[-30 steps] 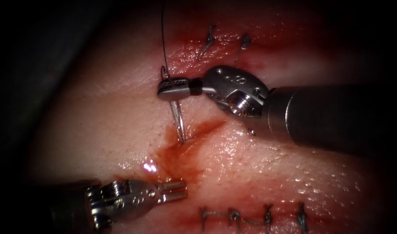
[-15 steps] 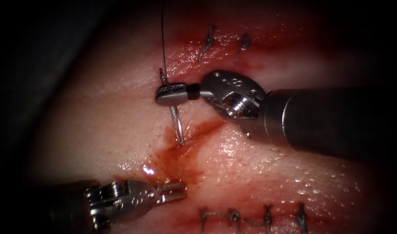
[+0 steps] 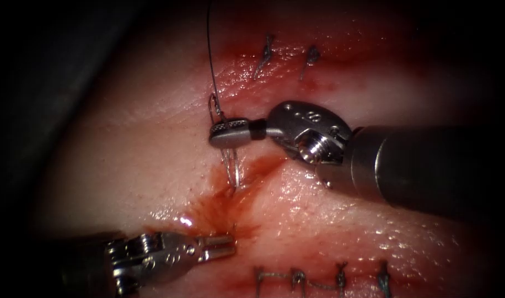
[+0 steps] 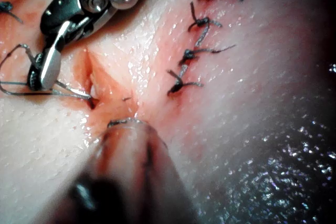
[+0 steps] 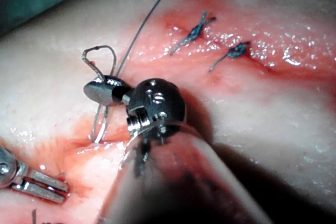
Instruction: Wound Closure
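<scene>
My right tool (image 3: pixel 229 133) comes in from the right, its jaws shut on the curved needle (image 3: pixel 231 165) near its tail end. The needle enters the tissue (image 3: pixel 148 143) at the left lip of the cut (image 3: pixel 263 164), above a pool of red fluid (image 3: pixel 222 208), and its tip just pokes out on the other side of the cut, by my left tool's jaws. Thread (image 3: pixel 209 49) runs up from the needle's tail and out of view. My left tool (image 3: pixel 220 246) lies low beside the fluid, jaws slightly open and holding nothing. The right wrist view has the right tool (image 5: pixel 102 91), needle (image 5: pixel 98 124) and thread (image 5: pixel 149 14). The left wrist view has the needle (image 4: pixel 63 92) entering by the cut.
Finished stitches with cut thread ends lie beyond the right tool (image 3: pixel 266 52) and in a row near the lower edge (image 3: pixel 318 276); the row also appears in the left wrist view (image 4: pixel 191 53). The right tool's shaft (image 3: pixel 429 165) crosses over the tissue on the right.
My right tool has shifted slightly down and to the right with the needle, and the needle has turned in its grip with its tip now just showing near the left tool's jaws. The left tool has stayed put.
</scene>
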Controlling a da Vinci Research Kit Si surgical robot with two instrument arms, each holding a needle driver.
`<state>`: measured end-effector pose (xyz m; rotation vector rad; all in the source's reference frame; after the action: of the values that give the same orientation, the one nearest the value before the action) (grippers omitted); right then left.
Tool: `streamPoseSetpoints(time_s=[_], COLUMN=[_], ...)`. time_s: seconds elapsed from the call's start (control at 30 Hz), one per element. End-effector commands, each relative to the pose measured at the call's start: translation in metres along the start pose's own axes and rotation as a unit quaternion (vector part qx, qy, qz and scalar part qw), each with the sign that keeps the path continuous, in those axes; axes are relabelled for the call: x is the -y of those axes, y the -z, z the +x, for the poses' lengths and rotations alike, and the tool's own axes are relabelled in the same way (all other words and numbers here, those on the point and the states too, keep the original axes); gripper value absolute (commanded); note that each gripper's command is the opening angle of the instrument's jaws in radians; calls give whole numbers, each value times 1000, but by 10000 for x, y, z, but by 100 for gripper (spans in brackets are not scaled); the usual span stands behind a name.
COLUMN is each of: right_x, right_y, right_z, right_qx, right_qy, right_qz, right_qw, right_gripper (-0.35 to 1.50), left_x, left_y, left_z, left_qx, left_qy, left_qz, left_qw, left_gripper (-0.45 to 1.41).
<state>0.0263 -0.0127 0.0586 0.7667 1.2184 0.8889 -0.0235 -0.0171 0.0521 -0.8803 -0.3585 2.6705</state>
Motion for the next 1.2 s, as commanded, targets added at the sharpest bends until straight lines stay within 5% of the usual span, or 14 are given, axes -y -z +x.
streamPoseSetpoints(time_s=[0.03, 0.97, 1.0, 1.03, 1.1, 1.2], right_x=[2, 26, 24, 21, 15, 2], right_y=[-9, 7, 8, 9, 11, 16], right_z=[-12, -47, -43, -37, -24, -1], right_qx=[1, -7, -17, -34, -64, -102], right_qy=[-1, -90, -93, -97, -106, -88], right_qz=[2, 18, 21, 25, 30, 29], right_qw=[1000, 996, 995, 994, 992, 990], right_gripper=[-35, -35, -15, 41, 105, 135], left_x=[-1, 3, 3, 3, 4, 6], left_y=[-8, 0, 0, 1, 2, 3], left_z=[1, 5, 6, 6, 7, 8], left_qx=[-1, -1, -2, -4, -10, -29], left_qy=[0, 3, 6, 4, -7, -28], left_qz=[-2, 0, 1, 2, 8, 12], left_qw=[1000, 1000, 1000, 1000, 1000, 999], left_gripper=[16, 14, 14, 14, 14, 19])
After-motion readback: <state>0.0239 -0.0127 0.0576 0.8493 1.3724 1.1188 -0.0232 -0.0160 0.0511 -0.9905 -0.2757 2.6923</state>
